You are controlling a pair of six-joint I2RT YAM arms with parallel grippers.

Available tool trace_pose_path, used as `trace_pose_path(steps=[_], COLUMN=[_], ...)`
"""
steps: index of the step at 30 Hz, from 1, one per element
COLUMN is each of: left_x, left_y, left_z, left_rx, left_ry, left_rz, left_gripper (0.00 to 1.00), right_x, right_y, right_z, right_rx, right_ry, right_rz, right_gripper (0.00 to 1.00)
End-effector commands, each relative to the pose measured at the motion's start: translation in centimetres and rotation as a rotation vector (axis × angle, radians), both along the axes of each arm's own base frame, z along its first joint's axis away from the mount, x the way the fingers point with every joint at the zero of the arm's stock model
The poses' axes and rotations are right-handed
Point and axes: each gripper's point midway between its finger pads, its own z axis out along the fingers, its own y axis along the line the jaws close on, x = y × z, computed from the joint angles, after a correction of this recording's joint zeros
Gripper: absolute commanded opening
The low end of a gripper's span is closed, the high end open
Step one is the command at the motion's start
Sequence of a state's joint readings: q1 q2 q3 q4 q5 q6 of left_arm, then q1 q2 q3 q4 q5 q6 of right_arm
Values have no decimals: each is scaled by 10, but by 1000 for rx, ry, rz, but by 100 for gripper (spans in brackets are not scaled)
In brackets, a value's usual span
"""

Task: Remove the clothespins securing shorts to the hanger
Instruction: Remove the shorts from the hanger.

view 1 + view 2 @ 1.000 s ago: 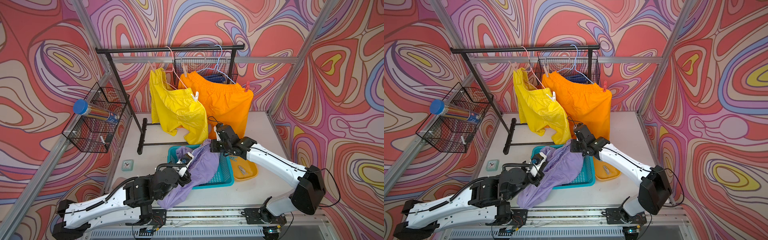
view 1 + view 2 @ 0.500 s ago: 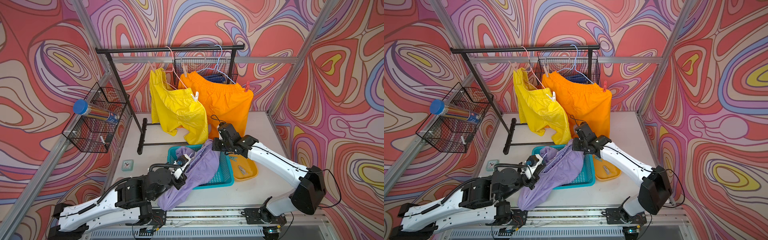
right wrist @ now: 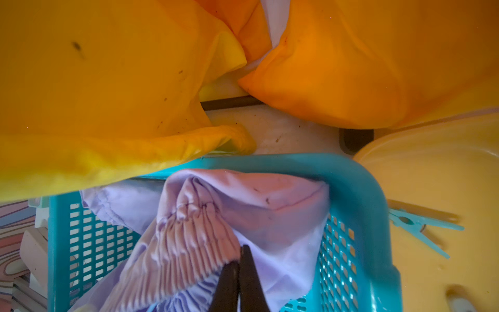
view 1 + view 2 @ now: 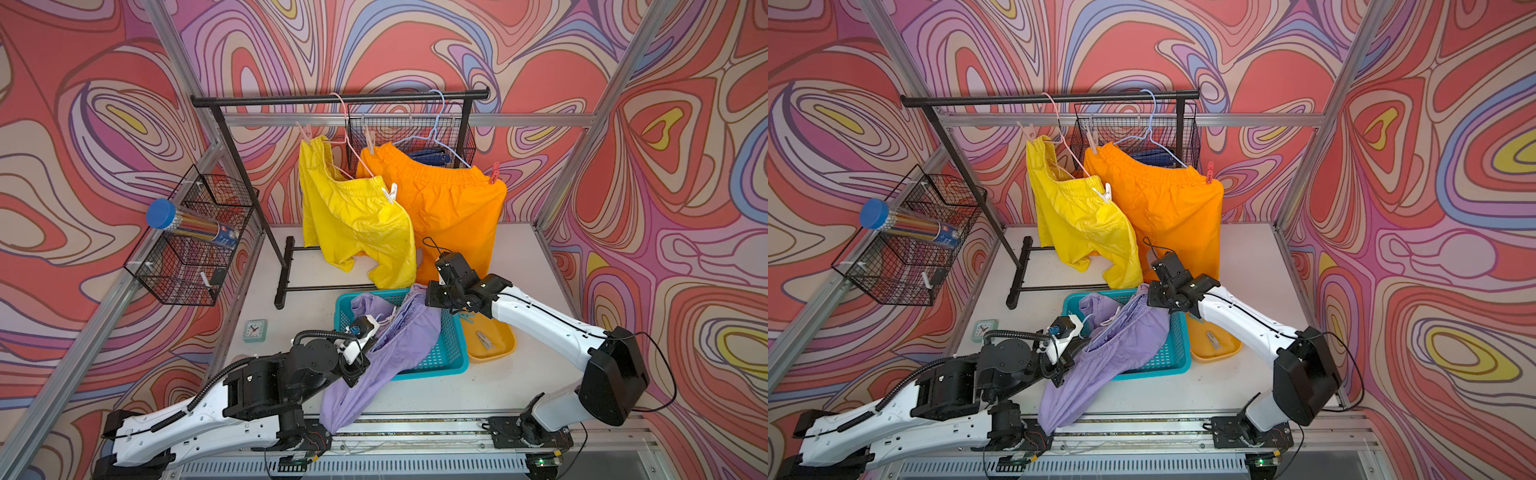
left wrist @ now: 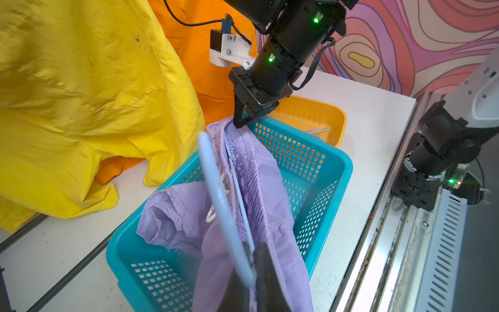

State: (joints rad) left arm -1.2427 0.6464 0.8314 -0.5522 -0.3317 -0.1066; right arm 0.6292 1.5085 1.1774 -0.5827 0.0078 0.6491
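Well, at the far left a wire basket (image 4: 191,253) hangs on the frame with a blue-capped tube (image 4: 189,223) lying across it, and a small clock (image 4: 254,330) sits on the table (image 4: 519,257) below.

The black rail (image 4: 291,100) spans the far side. From it hang the yellow shorts (image 4: 353,224), pinned by a pink clothespin (image 4: 305,132) at their far-left corner and a white clothespin (image 4: 390,193) at the right end of the waistband. Just to the right hang the orange shorts (image 4: 449,216), with a beige clothespin (image 4: 370,143) at the left end and a red clothespin (image 4: 493,172) at the right.

Nearer, the lilac shorts (image 4: 409,336) drape over the teal basket (image 4: 446,347), one leg spilling over its near-left rim. The left gripper (image 5: 253,259) is clamped narrow on a pale blue hanger (image 5: 216,183) that runs along the lilac waistband; whether it also catches fabric, I cannot tell. The right gripper (image 5: 239,121) pinches the far end of that waistband, jaws tight on the cloth.

Just beside the basket on the right, a yellow tray (image 4: 500,355) holds a pale blue clothespin (image 3: 421,227) and a grey clothespin (image 4: 484,340), both lying loose.
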Motion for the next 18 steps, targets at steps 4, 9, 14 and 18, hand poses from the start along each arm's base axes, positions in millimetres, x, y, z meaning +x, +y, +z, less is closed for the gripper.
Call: trace_pose_path(steps=[4,9,14,18], left_x=[-21,-26,-27,-26], left_y=[-14,-23,-30,-38], left_z=[-1,5,8,6], left_rx=[-22,-48,-45,-18], left_ry=[66,69,64,66], left_rz=[-127,-174,-200,-212], left_gripper=[0,0,0,0], right_x=[20,22,21,19], right_y=[2,13,21,25], right_z=[-3,-10,5,39], right_rx=[42,62,127,193], right_ry=[-35,-23,-62,-134], right_rz=[-42,-17,2,12], right_gripper=[0,0,0,0])
